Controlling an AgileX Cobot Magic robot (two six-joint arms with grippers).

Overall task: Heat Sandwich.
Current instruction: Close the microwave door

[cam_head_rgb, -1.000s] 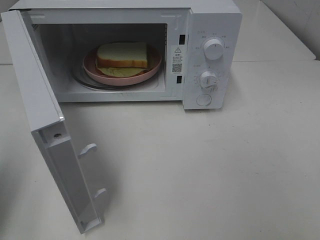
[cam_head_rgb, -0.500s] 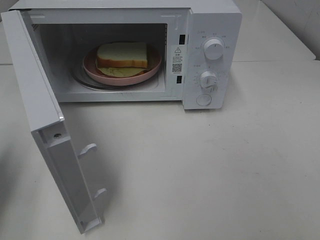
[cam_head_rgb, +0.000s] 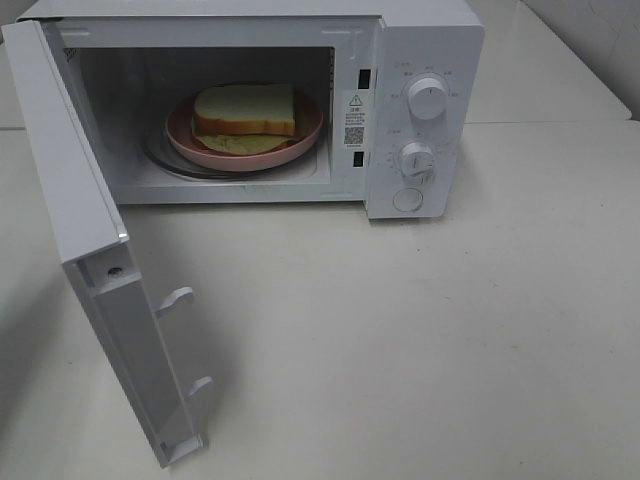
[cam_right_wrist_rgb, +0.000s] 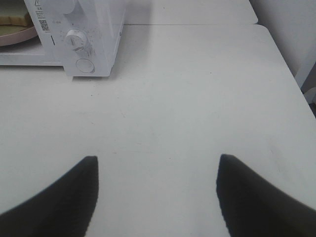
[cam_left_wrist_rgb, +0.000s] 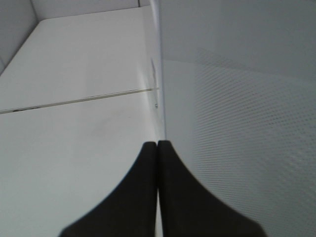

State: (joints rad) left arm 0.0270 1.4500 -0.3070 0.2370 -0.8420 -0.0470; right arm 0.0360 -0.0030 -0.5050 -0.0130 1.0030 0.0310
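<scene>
While sandwich [cam_head_rgb: 245, 108] sits in microwave [cam_head_rgb: 420, 60], right hand [cam_right_wrist_rgb: 158, 159] is distant w/ fingers [cam_right_wrist_rgb: 74, 197] apart; left hand [cam_left_wrist_rgb: 157, 144] pinched together.

The microwave [cam_head_rgb: 420, 60] has a smooth white casing with a soft sheen, and its knobs [cam_head_rgb: 428, 97] look like plastic. Inside it, the pink plate [cam_head_rgb: 305, 135] looks smooth and glazed, and the sandwich [cam_head_rgb: 245, 108] shows matt, spongy bread. The microwave's door [cam_head_rgb: 70, 170] carries a panel of fine dotted mesh. The table [cam_head_rgb: 450, 330] under the microwave is smooth, pale and faintly glossy. My left gripper [cam_left_wrist_rgb: 157, 145] and right gripper [cam_right_wrist_rgb: 158, 160] are matt black.
</scene>
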